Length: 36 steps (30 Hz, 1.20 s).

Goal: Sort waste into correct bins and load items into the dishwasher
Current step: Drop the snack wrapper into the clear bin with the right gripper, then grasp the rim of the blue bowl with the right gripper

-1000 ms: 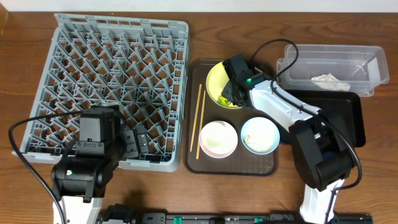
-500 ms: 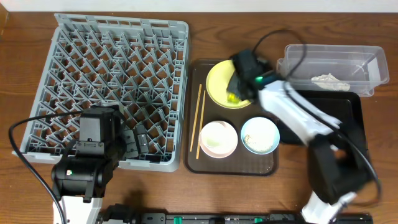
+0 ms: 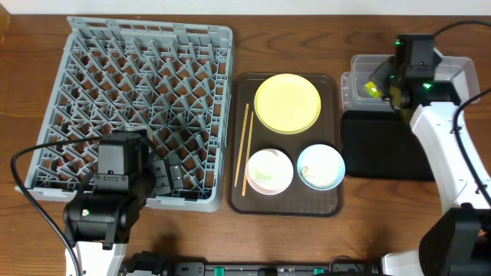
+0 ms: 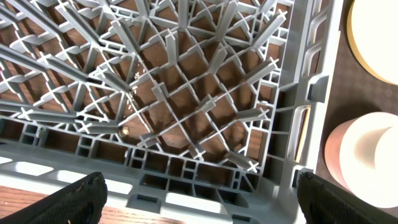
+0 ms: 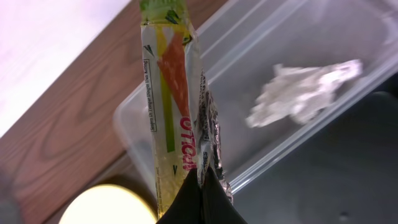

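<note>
My right gripper is shut on the green-and-orange snack wrapper, which hangs over the left end of the clear tub. A crumpled white paper scrap lies inside that tub. In the overhead view the right gripper hovers over the clear tub, with the black tray just in front of it. The yellow plate, pink-white bowl, blue bowl holding white scraps, and chopsticks lie on the brown tray. My left gripper stands open over the grey dish rack's front edge.
The brown serving tray sits between the rack and the bins. Black cables loop beside both arms. In the left wrist view the rack wall fills the space between the fingers, with the pink-white bowl to the right.
My right gripper has lifted the wrapper off the yellow plate and carried it right to above the clear tub. The left arm has not moved.
</note>
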### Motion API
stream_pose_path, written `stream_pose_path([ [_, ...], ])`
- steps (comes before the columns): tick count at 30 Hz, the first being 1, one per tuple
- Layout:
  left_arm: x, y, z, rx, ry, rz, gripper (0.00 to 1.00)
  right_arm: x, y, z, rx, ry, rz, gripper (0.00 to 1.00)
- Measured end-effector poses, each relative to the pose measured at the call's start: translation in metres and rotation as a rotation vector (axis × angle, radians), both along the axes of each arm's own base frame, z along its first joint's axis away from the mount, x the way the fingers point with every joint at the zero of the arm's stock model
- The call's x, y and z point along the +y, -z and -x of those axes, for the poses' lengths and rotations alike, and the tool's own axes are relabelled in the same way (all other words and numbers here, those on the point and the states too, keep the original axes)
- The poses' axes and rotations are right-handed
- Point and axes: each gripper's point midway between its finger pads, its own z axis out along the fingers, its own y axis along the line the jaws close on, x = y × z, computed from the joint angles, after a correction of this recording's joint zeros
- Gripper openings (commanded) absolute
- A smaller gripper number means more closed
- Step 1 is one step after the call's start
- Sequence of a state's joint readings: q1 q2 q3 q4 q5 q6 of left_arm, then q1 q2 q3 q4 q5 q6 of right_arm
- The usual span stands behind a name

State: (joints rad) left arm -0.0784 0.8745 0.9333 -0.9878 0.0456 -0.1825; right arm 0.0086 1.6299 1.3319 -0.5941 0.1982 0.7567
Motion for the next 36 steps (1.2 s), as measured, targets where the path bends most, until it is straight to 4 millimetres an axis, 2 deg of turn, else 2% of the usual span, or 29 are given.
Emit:
stream_pose_path([
  [1, 0.000, 0.000, 0.000, 0.000, 0.000, 0.000, 0.98, -0.005, 0.002, 0.000, 0.005, 0.011, 0.000, 0.01],
  [2, 0.000, 0.000, 0.000, 0.000, 0.000, 0.000, 0.98, -0.010, 0.004, 0.000, 0.009, 0.022, 0.001, 0.07],
  [3, 0.000, 0.000, 0.000, 0.000, 0.000, 0.000, 0.98, -0.015, 0.006, 0.001, 0.014, 0.032, 0.001, 0.30],
  [4, 0.000, 0.000, 0.000, 0.000, 0.000, 0.000, 0.98, -0.020, 0.007, 0.001, 0.018, 0.041, 0.000, 0.48],
  [5, 0.000, 0.000, 0.000, 0.000, 0.000, 0.000, 0.98, -0.023, 0.009, 0.001, 0.021, 0.047, -0.002, 0.56],
  [7, 0.000, 0.000, 0.000, 0.000, 0.000, 0.000, 0.98, -0.029, 0.010, 0.001, 0.025, 0.058, -0.005, 0.57],
  [9, 0.000, 0.000, 0.000, 0.000, 0.000, 0.000, 0.98, -0.032, 0.011, 0.002, 0.031, 0.047, 0.007, 0.77],
  [10, 0.000, 0.000, 0.000, 0.000, 0.000, 0.000, 0.98, -0.033, 0.011, 0.002, 0.034, 0.034, 0.017, 0.80],
  [15, 0.000, 0.000, 0.000, 0.000, 0.000, 0.000, 0.98, -0.027, 0.010, 0.001, 0.050, -0.066, 0.054, 0.72],
  [19, 0.000, 0.000, 0.000, 0.000, 0.000, 0.000, 0.98, -0.009, -0.003, 0.008, 0.048, -0.229, 0.062, 0.77],
  [20, 0.000, 0.000, 0.000, 0.000, 0.000, 0.000, 0.98, 0.007, -0.015, 0.019, 0.042, -0.354, 0.065, 0.77],
  [21, 0.000, 0.000, 0.000, 0.000, 0.000, 0.000, 0.98, 0.014, -0.019, 0.022, 0.036, -0.387, 0.064, 0.77],
  [24, 0.000, 0.000, 0.000, 0.001, 0.000, 0.000, 0.98, 0.053, -0.040, 0.059, 0.049, -0.607, 0.058, 0.78],
  [26, 0.000, 0.000, 0.000, 0.001, 0.000, 0.000, 0.98, 0.075, -0.045, 0.081, 0.074, -0.709, 0.047, 0.78],
  [30, 0.000, 0.000, 0.000, 0.001, 0.000, 0.000, 0.98, 0.112, -0.033, 0.124, 0.193, -0.902, 0.029, 0.78],
  [33, 0.000, 0.000, 0.000, 0.001, 0.000, 0.000, 0.98, 0.136, -0.019, 0.147, 0.266, -1.026, 0.037, 0.78],
  [35, 0.000, 0.000, 0.000, 0.001, 0.000, 0.000, 0.98, 0.153, -0.006, 0.161, 0.302, -1.105, 0.054, 0.74],
  [36, 0.000, 0.000, 0.000, 0.000, 0.000, 0.000, 0.98, 0.160, 0.002, 0.167, 0.318, -1.139, 0.062, 0.69],
])
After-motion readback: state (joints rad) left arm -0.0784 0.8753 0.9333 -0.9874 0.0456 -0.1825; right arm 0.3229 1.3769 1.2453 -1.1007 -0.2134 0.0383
